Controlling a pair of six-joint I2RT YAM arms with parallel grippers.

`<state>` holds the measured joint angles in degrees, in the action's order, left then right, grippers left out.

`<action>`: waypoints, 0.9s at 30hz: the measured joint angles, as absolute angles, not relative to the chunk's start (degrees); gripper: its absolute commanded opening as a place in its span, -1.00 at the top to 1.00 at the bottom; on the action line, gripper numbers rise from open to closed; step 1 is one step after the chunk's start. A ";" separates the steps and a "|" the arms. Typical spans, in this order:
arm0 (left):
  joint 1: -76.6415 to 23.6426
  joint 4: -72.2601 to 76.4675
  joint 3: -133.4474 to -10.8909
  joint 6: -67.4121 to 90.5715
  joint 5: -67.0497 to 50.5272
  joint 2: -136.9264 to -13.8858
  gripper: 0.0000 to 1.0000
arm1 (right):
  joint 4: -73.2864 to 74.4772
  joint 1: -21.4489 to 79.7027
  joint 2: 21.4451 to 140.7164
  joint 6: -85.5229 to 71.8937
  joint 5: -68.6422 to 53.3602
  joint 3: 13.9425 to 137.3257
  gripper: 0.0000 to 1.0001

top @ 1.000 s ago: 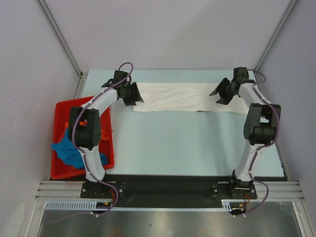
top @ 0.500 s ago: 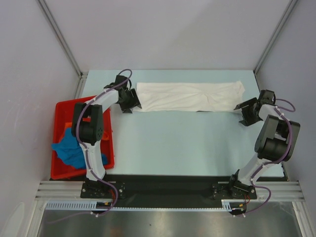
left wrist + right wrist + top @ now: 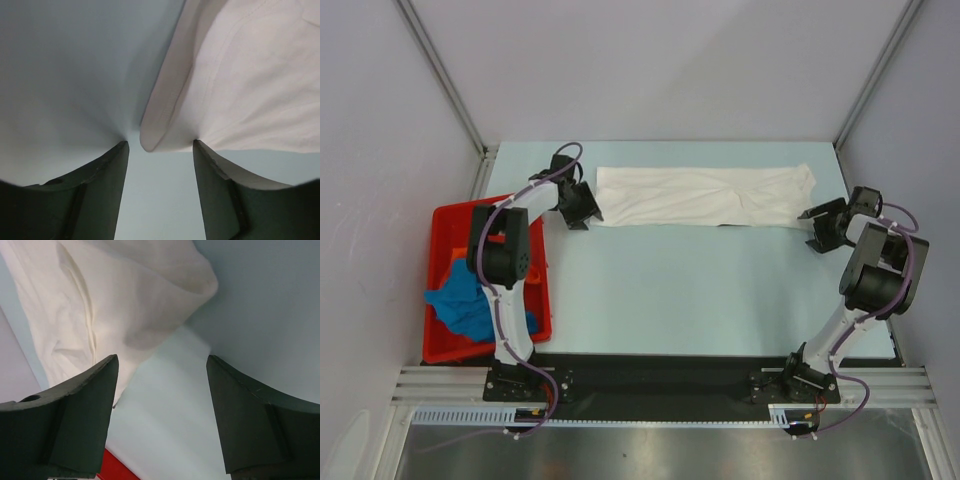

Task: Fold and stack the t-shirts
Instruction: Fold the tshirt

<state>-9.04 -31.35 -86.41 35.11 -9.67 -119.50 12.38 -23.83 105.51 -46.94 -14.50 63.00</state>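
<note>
A white t-shirt lies folded into a long strip across the far part of the table. My left gripper is open and empty just off the strip's left end, whose folded corner shows between its fingers. My right gripper is open and empty just off the strip's right end, near the front corner. A blue t-shirt and a bit of orange cloth lie in the red bin.
The red bin stands at the table's left edge beside the left arm's base. The pale blue table stretches in front of the shirt. Grey walls enclose the back and sides.
Both grippers have let go of the white shirt and drawn outward off its ends. The right gripper moved right and toward me. The shirt lies about as long as before.
</note>
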 measured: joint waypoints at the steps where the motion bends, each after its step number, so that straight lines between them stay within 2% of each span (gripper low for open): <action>1: -8.91 -31.05 -86.41 35.09 -9.65 -119.63 -0.12 | 11.62 -23.83 105.82 -47.00 -14.76 63.05 -0.50; 3: -8.56 -30.44 -86.52 35.40 -9.69 -119.92 0.16 | 10.26 -23.79 106.69 -47.05 -15.42 63.51 -0.47; 4: -8.43 -30.20 -86.70 35.46 -9.63 -120.22 0.35 | 9.67 -23.73 107.33 -47.18 -15.73 64.03 -0.39; 5: -8.29 -29.91 -86.94 35.48 -9.63 -120.64 0.66 | 9.06 -23.68 108.16 -47.20 -15.88 64.75 -0.32; 6: -8.21 -29.85 -87.26 35.59 -9.52 -121.01 0.81 | 8.56 -23.62 109.08 -47.40 -15.92 65.58 -0.22; 7: -8.16 -29.91 -87.61 35.22 -9.15 -121.47 0.99 | 8.16 -23.59 109.89 -47.53 -16.03 66.26 0.13; 9: -8.08 -30.20 -88.12 35.00 -9.37 -121.86 0.99 | 7.79 -23.40 111.85 -47.59 -15.75 68.05 0.39; 10: -8.08 -30.20 -88.09 34.98 -9.39 -121.86 0.99 | 7.79 -23.31 113.10 -47.66 -15.73 68.97 0.58; 13: -8.25 -29.06 -86.61 35.40 -9.39 -121.08 0.99 | 9.26 -22.98 116.14 -47.29 -15.53 72.88 0.78; 15: -8.47 -27.94 -83.79 36.16 -9.45 -119.33 0.99 | 10.26 -22.46 118.19 -46.37 -15.07 76.05 0.83; 24: -15.49 -25.69 -63.00 41.10 -10.20 -104.68 0.99 | 14.20 -19.18 128.75 -39.79 -12.69 94.06 0.81; 27: -21.39 -25.45 -57.30 43.66 -10.52 -100.29 0.99 | 15.70 -18.26 132.27 -37.91 -12.67 100.38 0.44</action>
<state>-21.39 -25.45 -57.30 43.66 -10.52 -100.29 15.70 -18.26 132.27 -37.91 -12.67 100.38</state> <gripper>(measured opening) 0.009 0.173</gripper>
